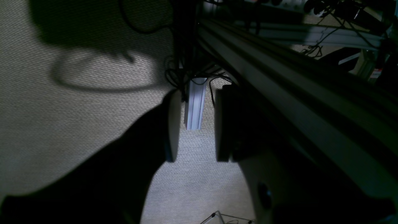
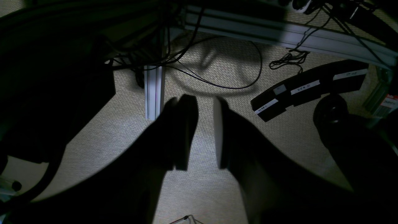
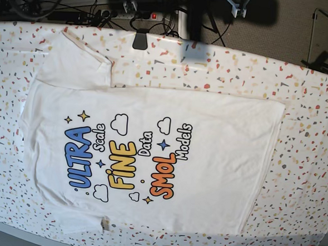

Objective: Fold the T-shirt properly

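The white T-shirt (image 3: 145, 161) lies spread flat on the speckled tablecloth (image 3: 309, 109), print side up, with "ULTRA FINE SMOL" showing. Its hem is to the right and its sleeves are at the upper left and lower left. Both gripper tips show at the top edge of the base view. In the left wrist view, my left gripper (image 1: 196, 105) is open and empty, hanging over the carpet beside the frame. In the right wrist view, my right gripper (image 2: 203, 104) is open with a narrower gap, also empty over the carpet. The T-shirt shows in neither wrist view.
An aluminium frame rail (image 1: 279, 93) runs close past the left gripper. An upright profile leg (image 2: 152, 93) and loose cables (image 2: 217, 84) lie on the carpet. A black labelled pedal bar (image 2: 311, 88) lies to the right. A power strip (image 3: 132, 12) sits behind the table.
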`<state>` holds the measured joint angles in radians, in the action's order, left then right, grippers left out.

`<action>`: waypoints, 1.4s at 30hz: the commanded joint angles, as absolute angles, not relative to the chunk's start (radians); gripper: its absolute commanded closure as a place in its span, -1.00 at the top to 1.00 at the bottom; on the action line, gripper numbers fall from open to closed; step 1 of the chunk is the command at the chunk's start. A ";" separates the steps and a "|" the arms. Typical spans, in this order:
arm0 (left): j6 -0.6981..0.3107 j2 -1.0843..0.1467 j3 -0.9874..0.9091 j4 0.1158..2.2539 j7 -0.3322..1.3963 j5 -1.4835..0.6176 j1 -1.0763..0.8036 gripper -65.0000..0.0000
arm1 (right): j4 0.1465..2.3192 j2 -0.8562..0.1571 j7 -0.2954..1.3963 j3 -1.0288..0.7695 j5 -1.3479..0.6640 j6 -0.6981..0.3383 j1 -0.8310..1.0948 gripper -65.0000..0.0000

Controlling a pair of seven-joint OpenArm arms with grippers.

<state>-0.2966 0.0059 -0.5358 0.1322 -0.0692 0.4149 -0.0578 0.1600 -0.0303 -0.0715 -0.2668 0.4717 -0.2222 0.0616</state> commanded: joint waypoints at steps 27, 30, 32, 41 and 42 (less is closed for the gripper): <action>-0.308 0.005 -0.534 0.135 -0.081 0.418 -0.061 -0.42 | 0.165 -0.033 -0.083 -0.267 0.472 -0.231 0.064 -0.55; -0.308 0.005 -0.534 0.135 -0.111 0.418 -0.061 -0.42 | 0.165 -0.033 -0.087 -0.267 0.471 -0.232 0.064 -0.55; -0.308 0.005 -0.534 0.135 -0.147 0.418 -0.065 -0.42 | 0.165 -0.033 -0.088 -0.267 0.471 -0.231 0.064 -0.55; -0.440 -0.004 -0.534 0.192 -0.175 0.418 -0.083 -0.42 | 0.198 -0.107 -0.124 -0.256 0.304 -0.381 0.099 -0.55; -0.476 -0.003 -0.534 0.222 -0.178 0.418 -0.093 -0.42 | 0.212 -0.117 -0.125 -0.247 0.287 -0.410 0.111 -0.55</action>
